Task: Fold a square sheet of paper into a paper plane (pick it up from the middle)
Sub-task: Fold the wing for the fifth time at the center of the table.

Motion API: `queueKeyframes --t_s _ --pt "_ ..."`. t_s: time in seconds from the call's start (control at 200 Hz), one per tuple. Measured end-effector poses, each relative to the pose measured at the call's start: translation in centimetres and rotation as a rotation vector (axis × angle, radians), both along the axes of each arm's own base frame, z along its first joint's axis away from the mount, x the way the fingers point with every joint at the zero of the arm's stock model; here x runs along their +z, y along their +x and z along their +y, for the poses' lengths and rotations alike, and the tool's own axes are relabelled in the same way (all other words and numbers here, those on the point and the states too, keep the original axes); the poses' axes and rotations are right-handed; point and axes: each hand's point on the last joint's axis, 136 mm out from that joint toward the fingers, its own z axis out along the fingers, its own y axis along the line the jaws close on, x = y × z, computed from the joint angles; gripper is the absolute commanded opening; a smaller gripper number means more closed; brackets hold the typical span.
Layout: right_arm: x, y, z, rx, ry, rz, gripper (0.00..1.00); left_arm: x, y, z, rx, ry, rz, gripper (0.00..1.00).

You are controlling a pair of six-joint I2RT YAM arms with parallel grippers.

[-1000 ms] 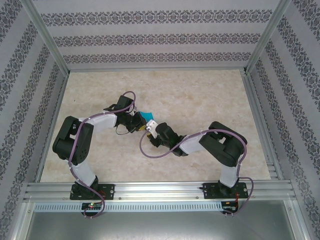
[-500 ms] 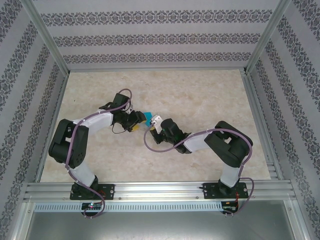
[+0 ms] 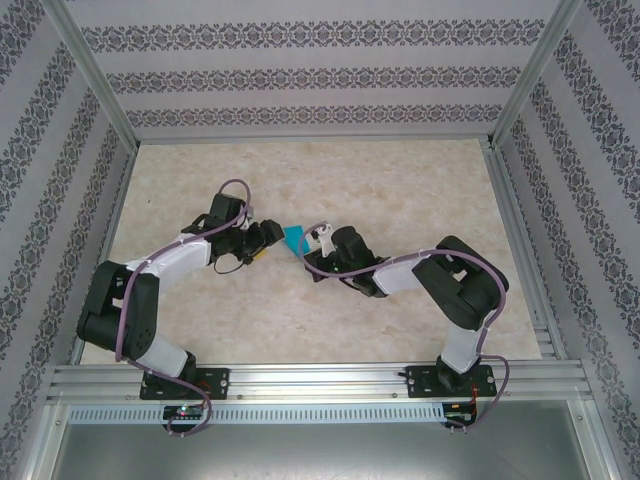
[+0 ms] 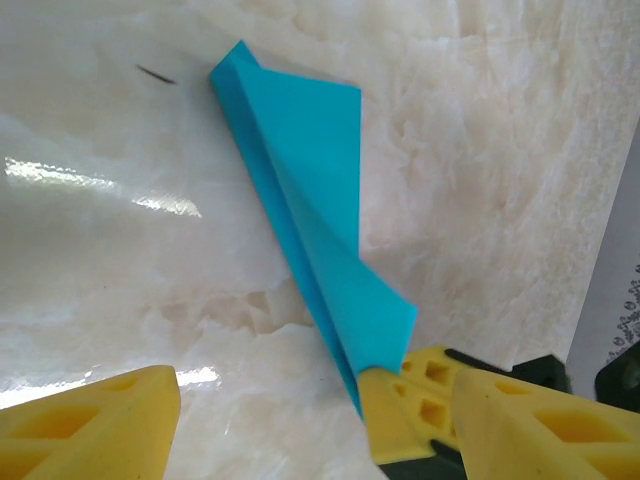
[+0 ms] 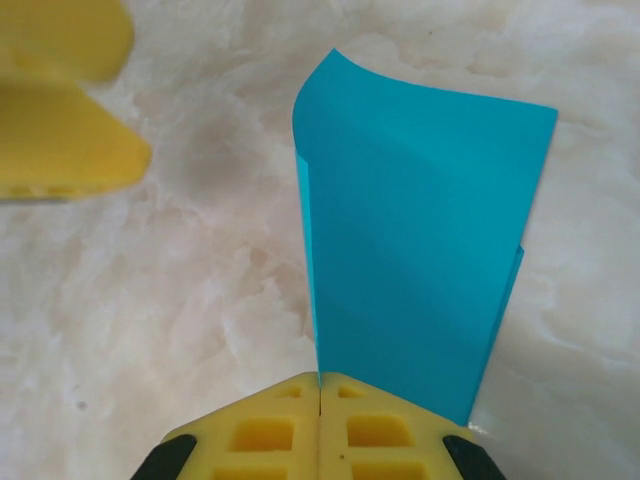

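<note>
On the marble table (image 3: 400, 190), mid-surface, the right gripper (image 5: 318, 385) is pinching the folded paper (image 5: 420, 240); the left gripper (image 3: 268, 236) is gaping wide beside it.

1. A glossy cream marble-patterned desk (image 3: 400, 190) is seen, streaked with white glare (image 4: 80, 178).
2. It is enclosed by white walls (image 3: 300, 75) striped with dark floral bands.
3. Silver aluminium rails (image 3: 320, 380) are set along its edges.

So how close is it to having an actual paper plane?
Partway, I'd judge. Done: the blue paper is already creased and doubled in layers. In hand: the right hand pinches its near edge, while the left hand hovers open beside it. Left: its far end looks blunt, so the pointed nose and wings remain.
</note>
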Motion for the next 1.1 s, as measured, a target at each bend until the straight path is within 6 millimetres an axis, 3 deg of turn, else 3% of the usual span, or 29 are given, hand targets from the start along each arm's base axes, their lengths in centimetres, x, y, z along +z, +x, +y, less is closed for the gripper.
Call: queueKeyframes --t_s 0.255,0.545,0.769,1.099 --pt "-0.2 0.2 0.1 -0.046 0.124 0.203 0.00 -0.4 -0.5 -1.1 -0.062 -0.077 -0.076 0.60" --pt "1.2 0.6 0.1 -0.094 0.286 0.373 0.00 0.0 0.0 -2.7 -0.134 -0.147 -0.149 0.46" --pt "1.8 1.2 -0.1 -0.124 0.388 0.458 0.00 -1.1 -0.3 -4.4 -0.192 -0.170 -0.140 0.41" --pt "0.2 0.7 -1.3 -0.196 0.422 0.564 0.00 -0.8 0.7 -5.6 -0.226 -0.185 -0.181 0.38"
